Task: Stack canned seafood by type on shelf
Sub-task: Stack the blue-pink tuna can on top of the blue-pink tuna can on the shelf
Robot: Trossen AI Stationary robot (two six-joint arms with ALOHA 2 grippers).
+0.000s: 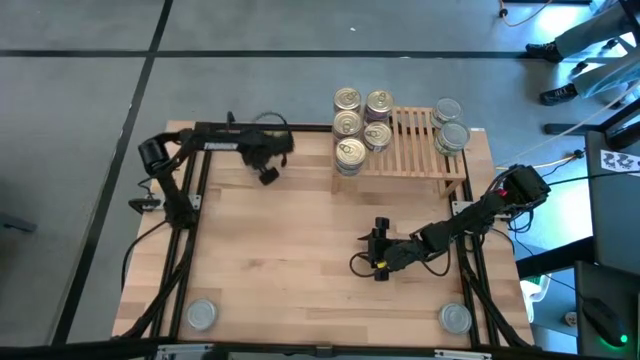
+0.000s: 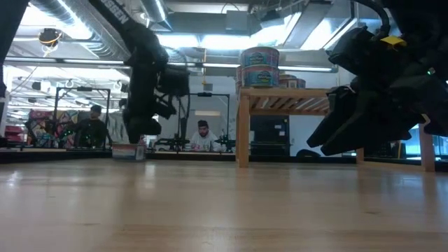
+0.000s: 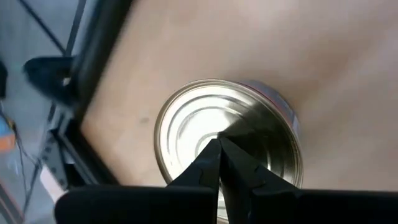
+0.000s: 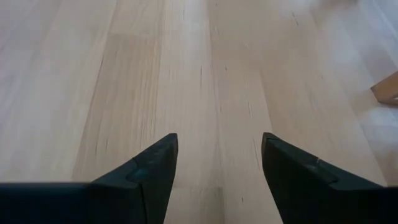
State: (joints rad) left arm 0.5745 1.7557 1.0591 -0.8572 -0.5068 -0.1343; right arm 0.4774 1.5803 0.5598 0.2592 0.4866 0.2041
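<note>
Left fingers (image 3: 219, 163) pressed shut on nothing, poised over the plain silver top of a can (image 3: 227, 140); in the high view the left gripper (image 1: 268, 172) sat near the bench's far edge, left of the shelf (image 1: 415, 150). Right fingers (image 4: 155, 165) stood apart, empty, bare bench (image 4: 205, 68) beneath; right gripper (image 1: 381, 258) low at mid-bench. Gold-topped cans (image 1: 352, 125) clustered on the shelf's left end, silver-topped cans (image 1: 450, 128) on its right end. Two loose silver cans remained at the near corners, left (image 1: 202, 314) and right (image 1: 456, 318). Risk, as judged: shut fingers descending would strike the lid, skidding the can rather than gripping it; tall gold stacks could topple if nudged.
</note>
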